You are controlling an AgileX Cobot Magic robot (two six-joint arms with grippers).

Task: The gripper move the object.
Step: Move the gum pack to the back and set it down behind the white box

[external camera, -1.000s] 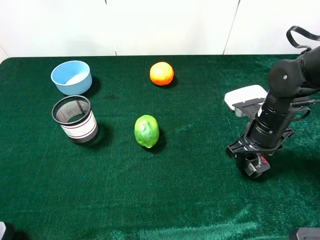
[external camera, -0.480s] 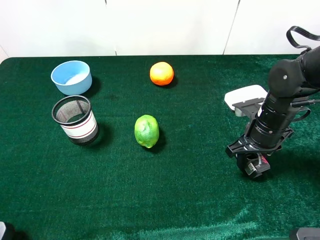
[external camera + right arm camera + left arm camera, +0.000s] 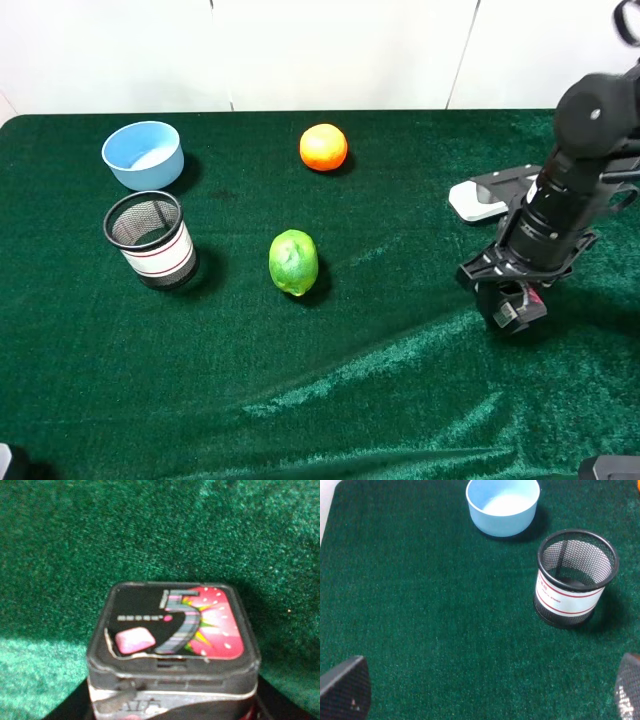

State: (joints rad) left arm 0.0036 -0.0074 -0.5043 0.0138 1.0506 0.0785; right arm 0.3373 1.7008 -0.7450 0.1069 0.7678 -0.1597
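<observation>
My right gripper (image 3: 510, 303) is at the right of the table in the exterior high view, pointing down and shut on the object (image 3: 524, 300), a small black box with red and white print. The right wrist view shows the box (image 3: 172, 625) close up, its pink and red printed face above the green cloth (image 3: 100, 530). Whether it touches the cloth I cannot tell. My left gripper (image 3: 485, 692) is open and empty, its two fingertips (image 3: 342, 687) wide apart above bare cloth, near the mesh cup.
A flat white case (image 3: 475, 203) lies just behind the right arm, partly hidden by it. A lime (image 3: 293, 262) and an orange (image 3: 323, 147) lie mid-table. A mesh cup (image 3: 150, 240) and a blue bowl (image 3: 143, 154) stand at the left. The cloth (image 3: 380, 370) is wrinkled.
My right gripper has risen a little with the box in it. The cloth in front of it has bunched into wrinkles. The arm now covers more of the white case.
</observation>
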